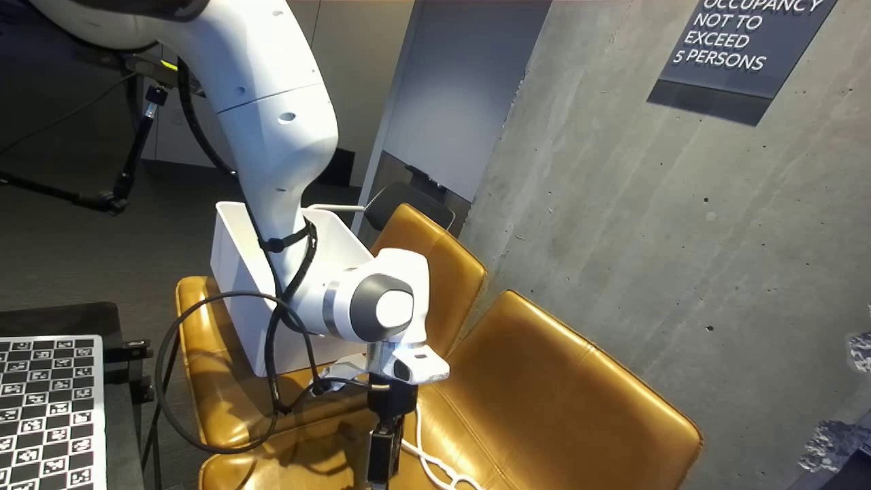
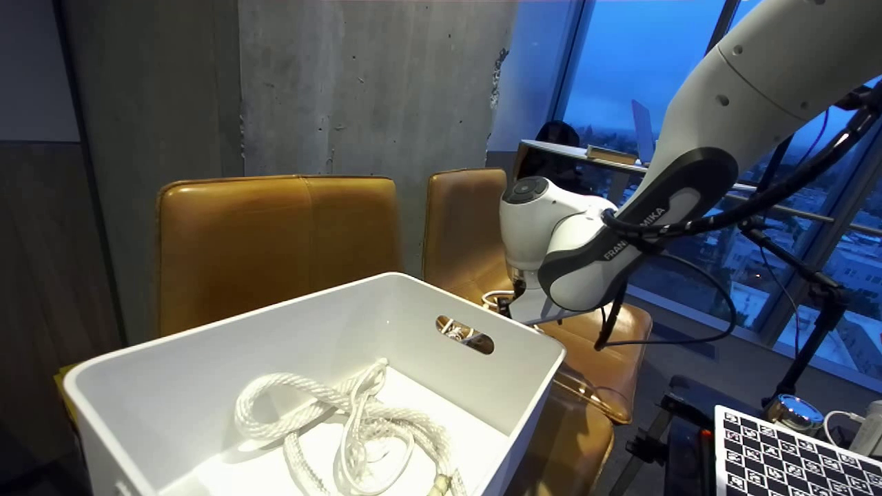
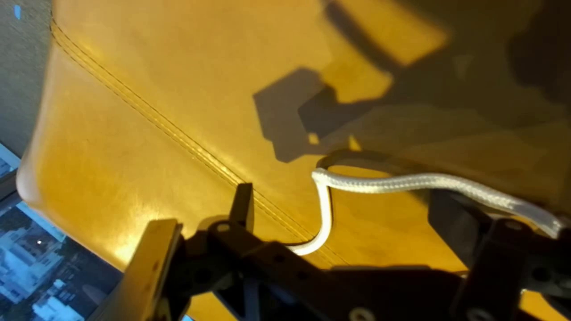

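The end effector [image 3: 345, 211] is released, its fingers [image 3: 243, 204] spread well apart above a tan leather chair [image 3: 192, 76]; a white braided cord [image 3: 392, 183] lies bent on it, passing between the fingers in the wrist view (whether it touches either, I cannot tell); in an exterior view, white rope [image 2: 313, 388] lies looped inside a white bin [image 2: 400, 324].

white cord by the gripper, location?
In the wrist view, the white cord is right of centre over the tan chair, partly framed by the open gripper; in an exterior view, the white cord shows bottom centre, right of the gripper.
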Robot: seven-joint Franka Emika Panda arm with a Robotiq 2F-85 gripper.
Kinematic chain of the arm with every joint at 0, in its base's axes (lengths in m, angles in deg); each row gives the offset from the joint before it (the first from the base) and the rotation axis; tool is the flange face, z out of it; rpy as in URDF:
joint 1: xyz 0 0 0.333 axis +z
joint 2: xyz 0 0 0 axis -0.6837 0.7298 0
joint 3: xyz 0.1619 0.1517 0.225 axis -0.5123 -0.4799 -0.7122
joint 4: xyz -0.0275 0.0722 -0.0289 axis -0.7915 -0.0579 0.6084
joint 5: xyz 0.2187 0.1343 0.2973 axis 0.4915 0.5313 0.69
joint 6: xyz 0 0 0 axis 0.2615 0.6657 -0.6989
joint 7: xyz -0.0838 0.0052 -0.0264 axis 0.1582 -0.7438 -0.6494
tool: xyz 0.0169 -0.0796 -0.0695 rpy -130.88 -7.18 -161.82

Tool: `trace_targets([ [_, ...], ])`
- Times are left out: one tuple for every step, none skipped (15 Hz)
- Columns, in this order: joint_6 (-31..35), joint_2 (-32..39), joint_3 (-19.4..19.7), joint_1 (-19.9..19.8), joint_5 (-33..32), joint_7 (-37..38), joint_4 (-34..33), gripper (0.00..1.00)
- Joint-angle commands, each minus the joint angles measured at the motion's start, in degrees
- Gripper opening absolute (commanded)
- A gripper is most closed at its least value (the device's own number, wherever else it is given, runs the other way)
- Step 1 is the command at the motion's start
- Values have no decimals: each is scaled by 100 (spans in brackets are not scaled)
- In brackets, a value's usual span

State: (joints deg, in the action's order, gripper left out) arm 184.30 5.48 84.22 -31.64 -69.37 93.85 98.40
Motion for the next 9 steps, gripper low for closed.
trace_targets([
  [66, -23, 34, 275, -151, 231, 299, 100],
  [104, -25, 48, 312, -209, 268, 333, 100],
  [99, -25, 57, 339, -252, 302, 344, 100],
  [84, -14, 62, 356, -296, 344, 334, 100],
  [64, 0, 60, 358, -321, 379, 315, 100],
  [62, 5, 60, 358, -346, 405, 310, 100],
  [182, -48, 18, 309, -336, 395, 352, 100],
  [262, -144, -33, 265, -289, 382, 407, 100],
  [285, -319, -127, 189, -175, 312, 483, 100],
])
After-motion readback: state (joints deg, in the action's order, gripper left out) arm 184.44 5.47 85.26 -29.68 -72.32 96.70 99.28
